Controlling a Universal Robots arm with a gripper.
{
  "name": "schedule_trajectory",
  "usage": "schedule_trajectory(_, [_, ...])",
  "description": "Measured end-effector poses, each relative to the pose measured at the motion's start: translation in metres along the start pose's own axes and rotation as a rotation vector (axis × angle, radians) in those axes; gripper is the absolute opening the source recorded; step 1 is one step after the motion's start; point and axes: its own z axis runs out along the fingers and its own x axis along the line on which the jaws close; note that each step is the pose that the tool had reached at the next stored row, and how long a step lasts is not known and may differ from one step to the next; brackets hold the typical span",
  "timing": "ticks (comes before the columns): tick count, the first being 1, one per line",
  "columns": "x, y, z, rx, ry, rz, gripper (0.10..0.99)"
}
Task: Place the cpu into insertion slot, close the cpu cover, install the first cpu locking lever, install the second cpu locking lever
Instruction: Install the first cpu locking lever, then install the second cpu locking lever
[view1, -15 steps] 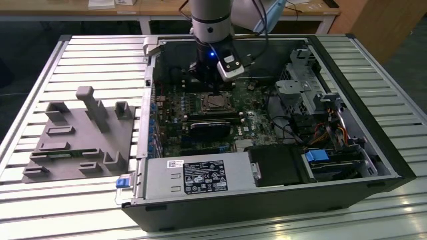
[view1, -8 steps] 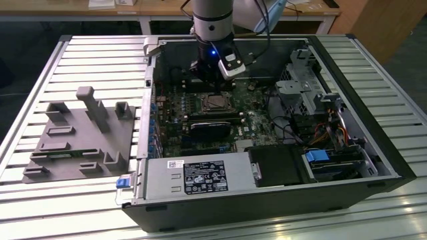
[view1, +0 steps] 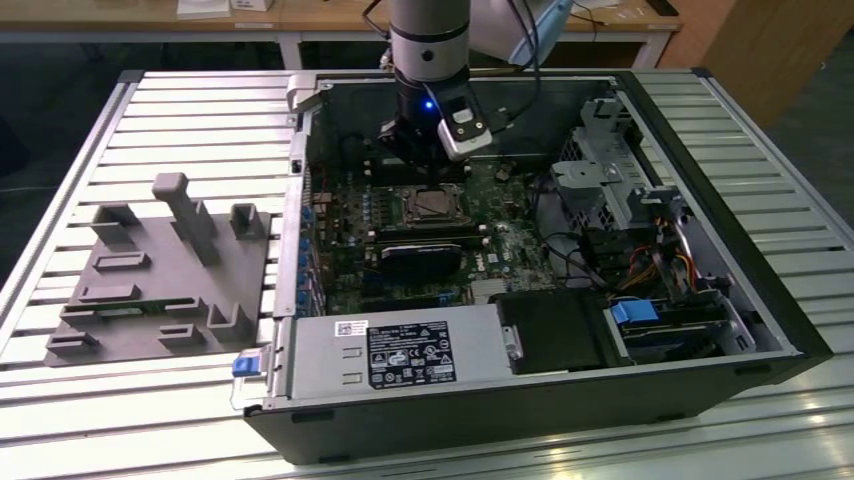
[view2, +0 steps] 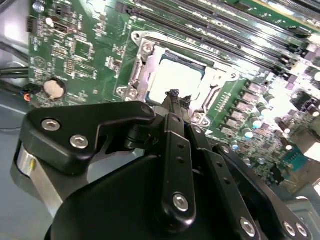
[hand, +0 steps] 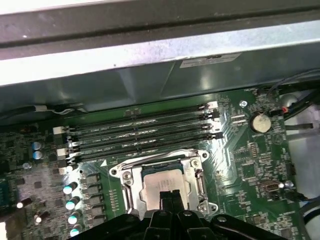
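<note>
The cpu (view1: 430, 206) lies flat in the insertion slot (view1: 404, 212) on the green motherboard, its silver top showing in both wrist views (view2: 172, 77) (hand: 159, 183). The cpu cover (hand: 198, 176) is down around the chip, its silver frame (view2: 218, 76) bordering the cut-out. My gripper (view1: 419, 166) hangs just above the socket, at its edge toward the case's back wall. Its black fingertips (view2: 174, 96) are pressed together and hold nothing, and in the first wrist view the gripper (hand: 168, 196) overlaps the chip's near edge.
Memory slots (hand: 145, 132) run beside the socket, and a coin battery (hand: 259, 121) sits farther off. A black block (view1: 424, 258), a power supply (view1: 400, 360) and a drive cage (view1: 614, 170) crowd the case. A grey fixture plate (view1: 160, 265) lies at the exterior view's left.
</note>
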Motion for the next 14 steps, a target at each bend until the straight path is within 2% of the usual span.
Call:
schedule_trajectory(1, [-0.0002,0.0001,0.0000,0.001,0.0039,0.000,0.106])
schedule_trajectory(14, [-0.0011,0.0002,0.0001,0.001,0.0042,0.000,0.106])
